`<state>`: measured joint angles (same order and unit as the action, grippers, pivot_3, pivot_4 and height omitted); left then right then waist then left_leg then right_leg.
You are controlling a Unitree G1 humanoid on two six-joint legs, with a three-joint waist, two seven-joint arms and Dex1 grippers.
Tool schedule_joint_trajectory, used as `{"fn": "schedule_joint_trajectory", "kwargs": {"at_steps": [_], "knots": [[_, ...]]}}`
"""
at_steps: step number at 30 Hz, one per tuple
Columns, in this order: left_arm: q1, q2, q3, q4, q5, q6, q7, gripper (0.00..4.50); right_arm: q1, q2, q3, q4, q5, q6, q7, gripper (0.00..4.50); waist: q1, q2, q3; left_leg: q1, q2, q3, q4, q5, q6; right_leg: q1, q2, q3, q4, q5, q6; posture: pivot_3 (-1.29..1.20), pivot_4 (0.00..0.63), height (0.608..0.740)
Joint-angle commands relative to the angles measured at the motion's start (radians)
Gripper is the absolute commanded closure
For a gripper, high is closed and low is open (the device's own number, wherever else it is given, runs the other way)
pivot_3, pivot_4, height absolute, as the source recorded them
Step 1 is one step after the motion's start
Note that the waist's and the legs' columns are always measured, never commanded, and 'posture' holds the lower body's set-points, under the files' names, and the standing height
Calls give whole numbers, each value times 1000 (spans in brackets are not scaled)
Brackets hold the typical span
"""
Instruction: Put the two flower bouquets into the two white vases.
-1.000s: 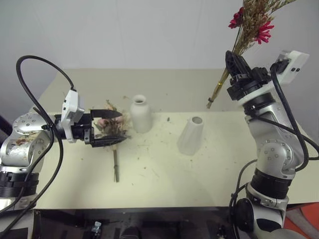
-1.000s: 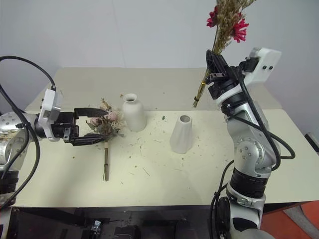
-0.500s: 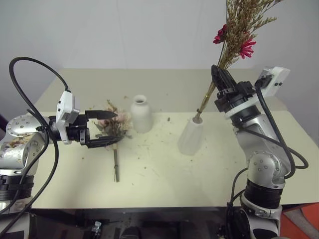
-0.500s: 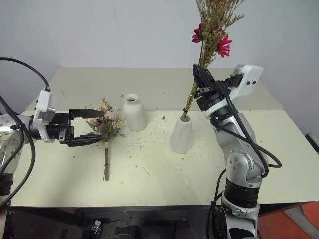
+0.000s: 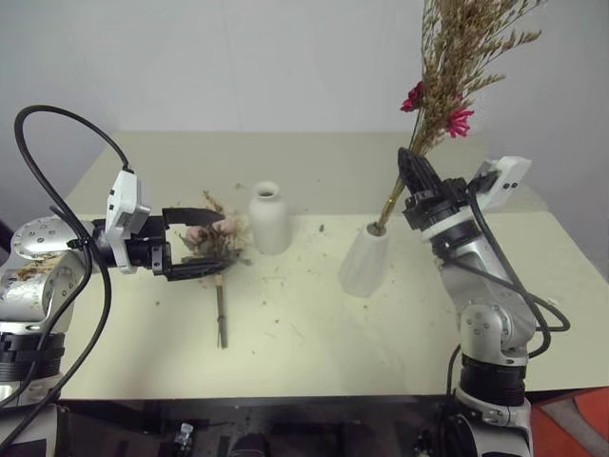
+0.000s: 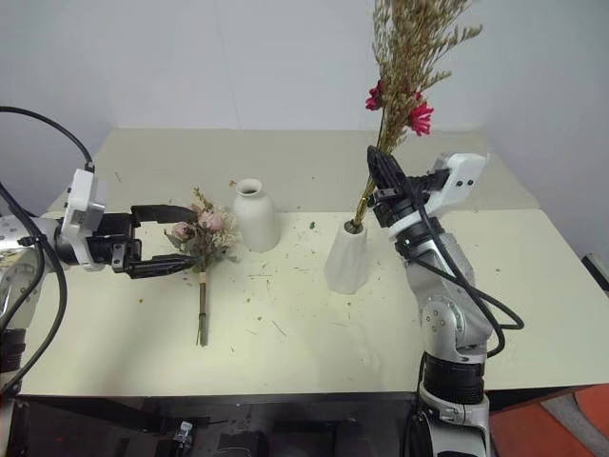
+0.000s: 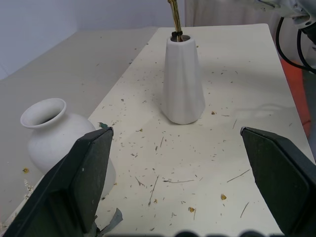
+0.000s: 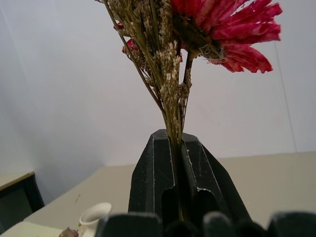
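The right gripper point(image 6: 384, 181), jaws clamped on the stems of the dry spray point(image 6: 404, 71), has come down over the last second, so the stem ends that were hanging clear of the cone vase point(image 6: 346, 255) are now sitting in its mouth, near the middle of the desk point(image 6: 314, 352); one bouquet is nearly placed. The spray's long axis is running steeply upward, heads tilting toward the desk's far right corner. The left gripper point(image 5: 198, 246) is holding still, jaws apart above the pink roses point(image 5: 211, 237) lying beside the bottle vase point(image 5: 268, 219), stems pointing to the near edge.
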<state>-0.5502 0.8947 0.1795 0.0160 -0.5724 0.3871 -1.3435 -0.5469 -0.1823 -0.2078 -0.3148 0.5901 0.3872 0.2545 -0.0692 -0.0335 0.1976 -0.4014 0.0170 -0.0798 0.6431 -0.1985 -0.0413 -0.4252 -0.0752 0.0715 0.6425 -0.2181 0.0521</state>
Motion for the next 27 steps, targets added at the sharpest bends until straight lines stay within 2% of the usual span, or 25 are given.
{"fn": "schedule_joint_trajectory", "kwargs": {"at_steps": [1,10,17,21,27], "knots": [[0,19,43,-25,-18,-6,8,0,9,-3,8,-11,-17,-56,24,4494,0,0,0,0,0,0,0,0,0,0,0,0,0,0,0,0,150,740],[17,20,55,-42,-23,-3,24,0,66,12,64,8,-98,-170,74,4494,0,0,0,0,0,0,0,0,0,0,0,0,0,-1,2,0,150,740],[15,18,51,-38,-20,-10,33,0,84,14,88,11,-126,-191,86,4494,0,0,0,0,0,0,0,0,0,0,0,0,0,-1,2,0,150,740],[15,19,49,-36,-18,-10,34,0,98,14,88,2,-107,-177,105,3301,0,0,0,0,0,0,0,0,0,0,0,0,0,-1,2,0,150,740],[11,17,46,-31,-15,-17,34,0,124,14,103,-15,-111,-172,121,1150,0,0,0,0,0,0,0,0,0,0,0,0,0,-1,2,0,150,740]]}}
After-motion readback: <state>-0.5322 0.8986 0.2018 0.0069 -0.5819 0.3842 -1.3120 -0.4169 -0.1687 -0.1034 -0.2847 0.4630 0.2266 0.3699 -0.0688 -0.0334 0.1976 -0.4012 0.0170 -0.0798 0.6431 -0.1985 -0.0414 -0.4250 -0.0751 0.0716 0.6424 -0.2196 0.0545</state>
